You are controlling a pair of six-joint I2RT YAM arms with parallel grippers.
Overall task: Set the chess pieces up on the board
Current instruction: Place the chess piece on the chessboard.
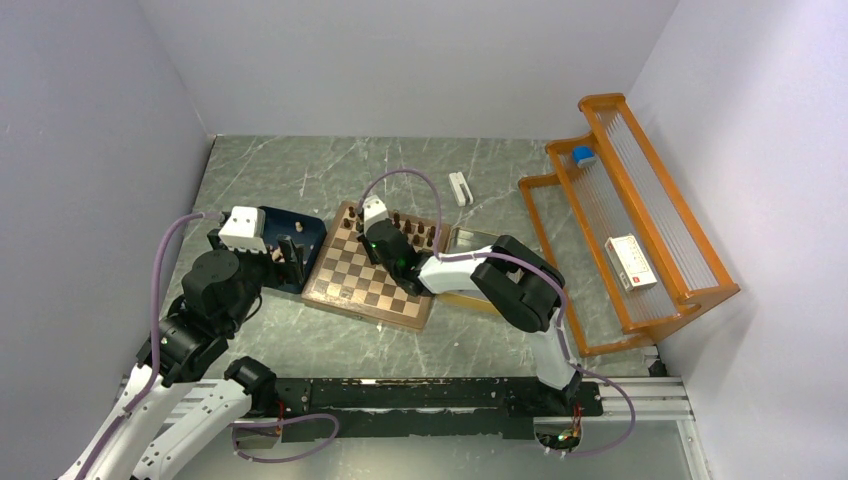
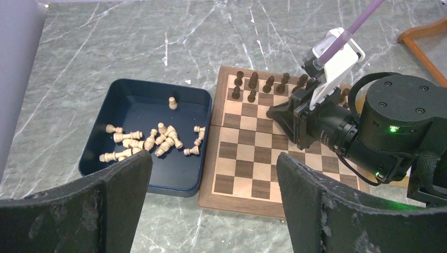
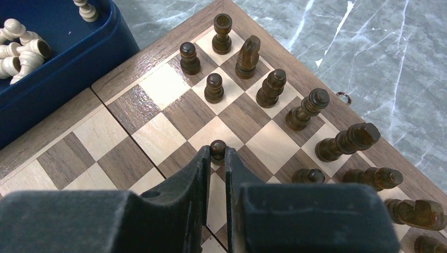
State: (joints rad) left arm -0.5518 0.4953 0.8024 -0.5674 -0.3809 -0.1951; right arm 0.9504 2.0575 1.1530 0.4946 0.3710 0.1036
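No legible text anywhere (label on white box blurs).

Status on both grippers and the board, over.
Right gripper shut on a dark pawn at the board. Left gripper open, by the blue tray. No obstruction seen.

Board mid-tabletop, set slightly askew. Dark pieces stand in a line along its far edge. Right gripper low over the far-left squares. Left gripper above the blue tray, which touches the board's left side. Orange rack at right, well apart.
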